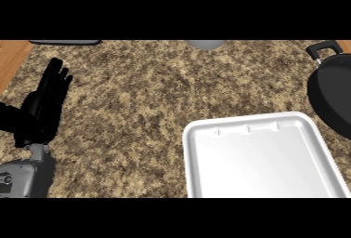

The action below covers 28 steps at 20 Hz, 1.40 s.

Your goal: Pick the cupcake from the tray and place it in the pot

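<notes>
The left hand (44, 104) stands at the left edge of the view, its fingers (58, 76) straight and released, pointing up the speckled tabletop (137, 93); it rests there, holding nothing and well apart from everything else. The right hand shows nowhere. The white tray (198, 139) lies at the lower right with its inside bare; no cupcake can be seen on it or anywhere else in view. The black pot (329, 93) sits at the right edge, just beyond the tray's far corner, its handle (324, 49) pointing up the view. Whether the cupcake already lies inside the pot cannot be told, since most of the pot falls outside the view.
</notes>
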### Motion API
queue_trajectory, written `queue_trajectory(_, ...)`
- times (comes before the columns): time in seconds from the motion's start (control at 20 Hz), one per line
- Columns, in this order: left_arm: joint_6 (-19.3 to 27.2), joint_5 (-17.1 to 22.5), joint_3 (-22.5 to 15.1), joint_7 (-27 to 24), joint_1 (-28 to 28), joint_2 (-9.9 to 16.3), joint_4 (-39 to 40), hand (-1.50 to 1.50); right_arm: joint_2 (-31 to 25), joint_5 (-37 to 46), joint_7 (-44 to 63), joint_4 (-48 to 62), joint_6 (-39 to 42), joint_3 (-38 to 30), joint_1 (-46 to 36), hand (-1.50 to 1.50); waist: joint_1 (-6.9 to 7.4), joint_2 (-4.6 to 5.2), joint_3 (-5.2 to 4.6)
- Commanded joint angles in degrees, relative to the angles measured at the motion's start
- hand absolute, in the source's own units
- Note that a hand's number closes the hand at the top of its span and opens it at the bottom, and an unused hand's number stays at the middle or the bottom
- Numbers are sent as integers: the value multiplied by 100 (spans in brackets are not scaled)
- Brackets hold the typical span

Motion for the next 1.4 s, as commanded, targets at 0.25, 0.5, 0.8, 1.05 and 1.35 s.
queue_trajectory(0.25,-100,70,167,-72,-127,78,304,0,-65,-197,-379,2424,539,-74,-1015,-150,-4,13,1)
queue_trajectory(0.5,-48,12,-31,7,72,-68,-110,0,-286,-707,-1378,3110,1293,-444,-1141,-150,44,19,17)
queue_trajectory(0.8,171,-171,-108,25,-44,-214,46,0,-412,-1701,-1505,3414,2126,-1277,-1552,-150,-78,-4,8)
queue_trajectory(1.05,-103,32,106,-71,-43,4,131,0,-1222,-2113,-1341,3904,2822,-1718,-1539,-150,-53,14,9)
queue_trajectory(1.35,-179,96,131,46,47,69,-117,0,-1829,-2220,-1514,4219,3419,-1833,-1186,-150,45,37,25)
